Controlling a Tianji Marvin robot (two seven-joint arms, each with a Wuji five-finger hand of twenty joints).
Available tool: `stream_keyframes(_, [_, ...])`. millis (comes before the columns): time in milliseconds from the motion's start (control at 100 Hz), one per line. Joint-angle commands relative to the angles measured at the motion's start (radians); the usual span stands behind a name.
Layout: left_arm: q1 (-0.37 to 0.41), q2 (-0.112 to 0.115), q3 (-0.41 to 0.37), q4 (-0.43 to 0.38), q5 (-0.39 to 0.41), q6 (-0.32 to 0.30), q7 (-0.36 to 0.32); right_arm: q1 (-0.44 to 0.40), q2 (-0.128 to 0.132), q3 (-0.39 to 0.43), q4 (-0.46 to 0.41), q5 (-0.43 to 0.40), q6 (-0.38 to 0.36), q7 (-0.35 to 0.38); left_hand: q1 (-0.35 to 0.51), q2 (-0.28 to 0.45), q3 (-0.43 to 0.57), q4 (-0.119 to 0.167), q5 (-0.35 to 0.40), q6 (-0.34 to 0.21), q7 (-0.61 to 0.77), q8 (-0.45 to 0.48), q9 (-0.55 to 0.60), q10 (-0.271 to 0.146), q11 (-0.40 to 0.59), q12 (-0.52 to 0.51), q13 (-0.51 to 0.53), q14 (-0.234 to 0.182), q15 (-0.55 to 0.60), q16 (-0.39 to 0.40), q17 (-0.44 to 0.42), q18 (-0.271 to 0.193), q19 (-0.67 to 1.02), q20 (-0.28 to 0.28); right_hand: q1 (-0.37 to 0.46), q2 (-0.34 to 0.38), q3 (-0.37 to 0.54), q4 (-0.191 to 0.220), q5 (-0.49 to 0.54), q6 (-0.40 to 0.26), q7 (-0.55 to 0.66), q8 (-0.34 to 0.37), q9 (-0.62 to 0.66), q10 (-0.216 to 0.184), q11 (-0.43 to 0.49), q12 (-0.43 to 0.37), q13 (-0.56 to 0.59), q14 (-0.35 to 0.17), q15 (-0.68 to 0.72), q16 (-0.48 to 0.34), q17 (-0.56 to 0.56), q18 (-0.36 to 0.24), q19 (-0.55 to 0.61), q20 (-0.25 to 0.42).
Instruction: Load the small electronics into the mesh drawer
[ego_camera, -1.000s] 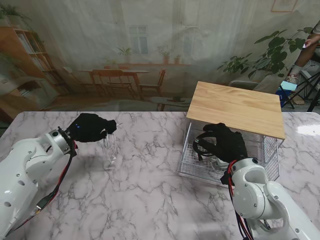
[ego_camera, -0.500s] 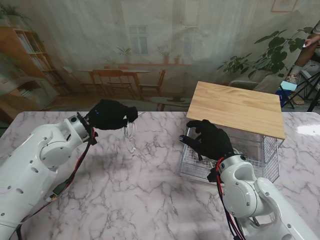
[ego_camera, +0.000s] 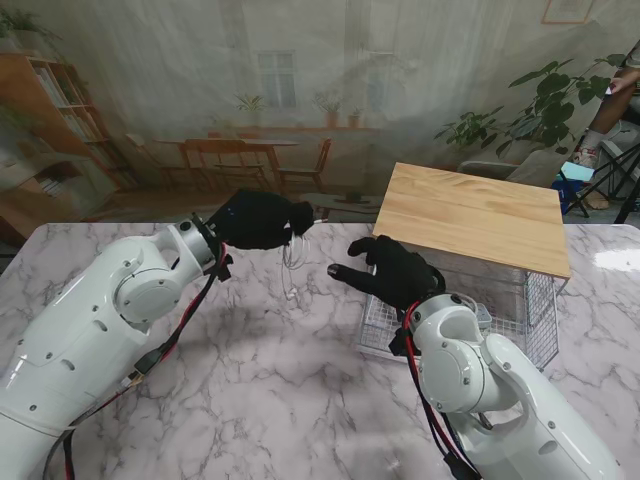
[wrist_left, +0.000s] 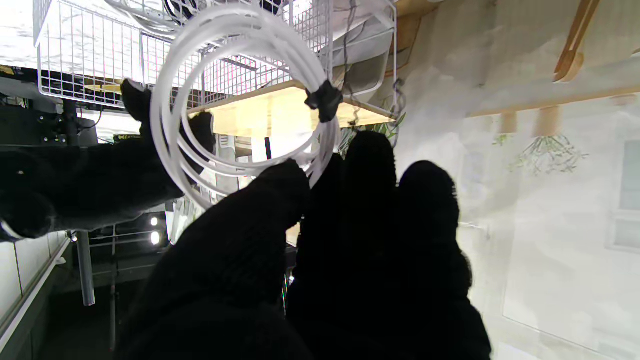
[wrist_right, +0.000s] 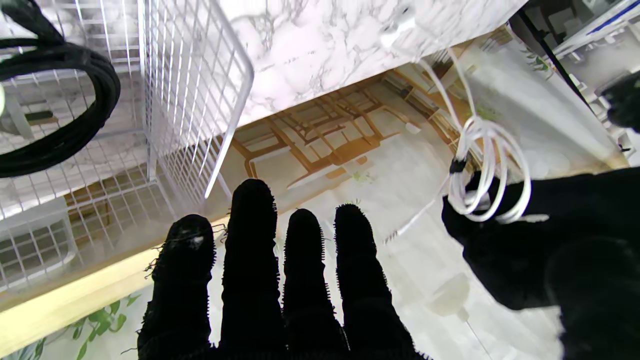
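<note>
1. Left hand (ego_camera: 258, 219): fingers closed around a coiled white cable (ego_camera: 291, 262), pinched at the top of its loop; the wrist view shows the fingertips (wrist_left: 280, 185) pressed on the coil (wrist_left: 240, 100), which is bound by a small dark tie
2. The coil hangs from that hand, clear of the counter (ego_camera: 250, 380), with a loose end trailing toward the marble surface
3. Right hand (ego_camera: 392, 272): empty, fingers spread and extended flat, pointing toward the left hand; its wrist view shows four straight fingers (wrist_right: 252, 240) with nothing between them
4. The cable hangs just beside the right hand's fingertips, between the two hands; the right wrist view shows the coil (wrist_right: 487, 170) held against the left hand's glove (wrist_right: 550, 240). Contact between the right hand and the cable cannot be confirmed
5. Mesh drawer (ego_camera: 530, 315): white wire, directly behind the right hand on its far-right side, pulled out from under a wooden top (ego_camera: 470, 215)
6. Contents of the drawer as seen from the right wrist: a coiled black cable (wrist_right: 60, 100) lying on the mesh floor, beside the white wire wall (wrist_right: 190, 100); other items inside are too unclear to identify
7. Both arms stand over the marble counter, left arm reaching across toward the right
</note>
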Motion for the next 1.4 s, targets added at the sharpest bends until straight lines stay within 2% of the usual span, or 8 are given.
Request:
stream_keyframes(0, [-0.014,-0.012,0.011,-0.004,-0.004,0.009,-0.014,0.017,-0.003,-0.013,0.014,0.018,0.013,0.006,0.005,-0.017,0.057,-0.013,0.034,-0.01,0.057,0.027,0.031,-0.005,0.028,0.021,0.035,0.016,0.034,0.012,0.024,-0.092,0.031,0.025,-0.06,-0.04,0.024,-0.022,-0.029,0.011,0.027,0.034,-0.042,0.009,-0.038,-0.026,-0.024,-0.005,-0.028,0.009,-0.024,0.017,-0.01,0.018])
stream_keyframes(260, [-0.052,-0.018,0.066,0.003,-0.014,0.044,-0.018,0.075,-0.012,-0.073,0.039,0.065,0.073,0.002,0.004,-0.016,0.06,-0.012,0.034,-0.01,0.056,0.029,0.029,-0.005,0.029,0.023,0.034,0.015,0.036,0.013,0.026,-0.093,0.031,0.027,-0.034,-0.064,0.035,-0.02,-0.03,0.045,0.111,0.104,-0.106,0.04,-0.119,-0.122,-0.039,-0.007,-0.065,-0.003,-0.038,0.035,-0.023,0.029])
stream_keyframes(650, [-0.093,-0.027,0.136,0.024,-0.022,0.108,-0.017,0.161,-0.043,-0.153,0.092,0.127,0.166,-0.062,0.004,-0.015,0.063,-0.011,0.029,-0.007,0.054,0.037,0.027,-0.003,0.03,0.025,0.034,0.013,0.037,0.015,0.025,-0.093,0.03,0.029,-0.028,-0.126,0.08,-0.014,-0.13,0.089,0.065,0.075,-0.172,0.072,-0.298,-0.339,-0.066,0.037,-0.283,-0.126,-0.033,0.121,-0.07,0.025])
stream_keyframes(810, [-0.086,-0.029,0.138,0.017,-0.031,0.115,-0.014,0.205,-0.059,-0.185,0.125,0.169,0.21,-0.083,0.004,-0.015,0.064,-0.01,0.03,-0.007,0.052,0.039,0.027,-0.001,0.03,0.025,0.034,0.014,0.038,0.016,0.025,-0.091,0.032,0.03,0.103,-0.13,0.058,0.017,-0.136,0.062,0.256,0.205,-0.173,0.068,-0.267,-0.338,-0.071,0.026,-0.28,-0.132,-0.03,0.124,-0.073,0.027])
stream_keyframes(950, [-0.072,-0.028,0.132,0.003,-0.029,0.109,-0.014,0.23,-0.074,-0.204,0.148,0.206,0.237,-0.106,0.003,-0.017,0.066,-0.009,0.03,-0.007,0.051,0.04,0.029,-0.001,0.03,0.025,0.034,0.014,0.039,0.016,0.025,-0.091,0.033,0.031,0.239,-0.031,-0.026,0.043,-0.137,0.009,0.47,0.313,-0.173,0.067,-0.244,-0.333,-0.088,0.01,-0.254,-0.125,-0.038,0.106,-0.066,0.028])
stream_keyframes(1090, [-0.064,-0.025,0.13,-0.006,-0.026,0.095,-0.024,0.237,-0.079,-0.207,0.155,0.221,0.249,-0.112,0.002,-0.016,0.067,-0.009,0.03,-0.006,0.051,0.041,0.029,-0.002,0.03,0.025,0.034,0.013,0.039,0.016,0.025,-0.09,0.033,0.031,0.531,0.106,-0.182,0.062,-0.105,-0.029,0.607,0.293,-0.176,0.059,-0.19,-0.301,-0.095,-0.008,-0.224,-0.118,-0.042,0.098,-0.061,0.026])
stream_keyframes(1210, [-0.061,-0.024,0.131,-0.006,-0.026,0.09,-0.028,0.233,-0.079,-0.203,0.152,0.22,0.252,-0.113,0.002,-0.016,0.067,-0.008,0.03,-0.006,0.051,0.042,0.026,-0.001,0.03,0.026,0.034,0.014,0.039,0.016,0.025,-0.091,0.033,0.032,0.631,0.035,0.109,-0.04,-0.039,-0.086,0.787,0.173,-0.106,0.047,-0.077,-0.242,-0.05,-0.013,-0.206,-0.119,-0.041,0.097,-0.061,0.025])
stream_keyframes(1390, [-0.056,-0.022,0.133,-0.008,-0.027,0.085,-0.035,0.232,-0.072,-0.202,0.152,0.192,0.245,-0.104,0.002,-0.008,0.064,-0.011,0.022,0.0,0.048,0.046,0.018,0.002,0.026,0.023,0.025,0.016,0.034,0.014,0.018,-0.087,0.029,0.031,0.736,-0.009,0.185,-0.082,0.106,-0.095,0.837,0.19,0.05,0.022,0.006,-0.178,0.047,-0.012,-0.164,-0.11,-0.019,0.085,-0.065,0.019])
